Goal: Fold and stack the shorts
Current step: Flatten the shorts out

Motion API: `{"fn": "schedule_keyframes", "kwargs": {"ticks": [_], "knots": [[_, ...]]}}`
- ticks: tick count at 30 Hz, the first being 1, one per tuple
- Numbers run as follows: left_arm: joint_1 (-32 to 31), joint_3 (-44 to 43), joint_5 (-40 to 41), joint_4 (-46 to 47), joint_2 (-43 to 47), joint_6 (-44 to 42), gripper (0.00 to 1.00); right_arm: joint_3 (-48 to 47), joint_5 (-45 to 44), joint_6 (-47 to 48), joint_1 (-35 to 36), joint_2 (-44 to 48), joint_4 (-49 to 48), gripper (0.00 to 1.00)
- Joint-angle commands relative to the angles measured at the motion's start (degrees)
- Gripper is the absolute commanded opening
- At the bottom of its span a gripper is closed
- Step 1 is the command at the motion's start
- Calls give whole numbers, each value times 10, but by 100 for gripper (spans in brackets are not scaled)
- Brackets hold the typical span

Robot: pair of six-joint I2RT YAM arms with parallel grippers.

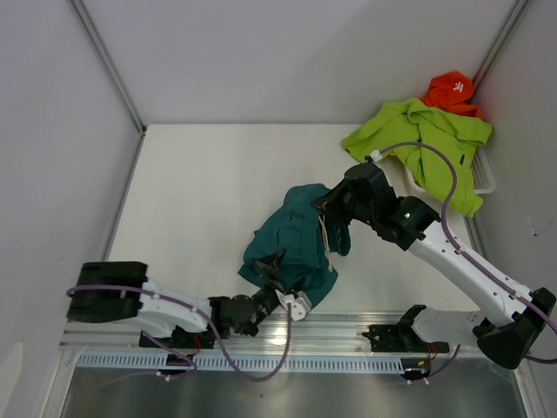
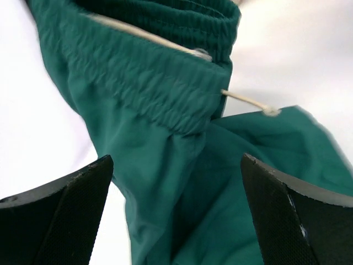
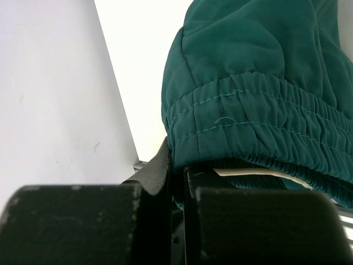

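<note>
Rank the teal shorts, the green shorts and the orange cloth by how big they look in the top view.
Largest, tied: green shorts and teal shorts. Both are bunched up and look too alike to rank.
Smallest: orange cloth, partly hidden behind the green shorts.

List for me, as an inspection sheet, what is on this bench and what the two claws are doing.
Surface: pale table, no marks seen.
Job's things: teal shorts bunched at the centre; lime green shorts draped over the white basket, far right.
Clutter: orange garment behind the basket.
Grippers: left gripper open, at the teal shorts' near edge, holding nothing; right gripper shut on the teal waistband.
Cables: purple cables loop along both arms; no snag seen.
Surroundings: plain pale walls; metal rail at the near edge.
</note>
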State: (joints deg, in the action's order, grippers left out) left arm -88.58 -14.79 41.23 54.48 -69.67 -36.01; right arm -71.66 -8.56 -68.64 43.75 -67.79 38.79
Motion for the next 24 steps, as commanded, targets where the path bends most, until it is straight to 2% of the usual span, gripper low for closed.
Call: {"fn": "schedule_keyframes", "kwargs": {"ticks": [1,2,3,4,7,11,21,22,24], "knots": [[-26,-29,109,400,-123,-213,99,-30,-10,-23,-2,19,-4,0],[-36,-45,119,444,-155,-251,99,-31,-10,-24,-2,19,-4,0],[-37,-58,129,445,-199,-292,99,-30,-8,-25,-3,18,-4,0],[-38,-94,133,445,-221,-301,99,-30,-8,-27,-4,17,-3,0],[-38,-111,131,444,-263,-293,99,-31,-1,-28,-5,16,-6,0],[-33,-126,135,444,-263,-270,99,-32,-3,-28,-4,20,-2,0],[-17,-163,126,444,-263,-289,98,-30,-1,-30,-6,25,-2,0],[-8,-171,127,444,-269,-293,86,-30,-1,-32,-6,26,-3,0],[2,-188,131,444,-293,-303,70,-30,0,-35,-6,26,-3,0]]}}
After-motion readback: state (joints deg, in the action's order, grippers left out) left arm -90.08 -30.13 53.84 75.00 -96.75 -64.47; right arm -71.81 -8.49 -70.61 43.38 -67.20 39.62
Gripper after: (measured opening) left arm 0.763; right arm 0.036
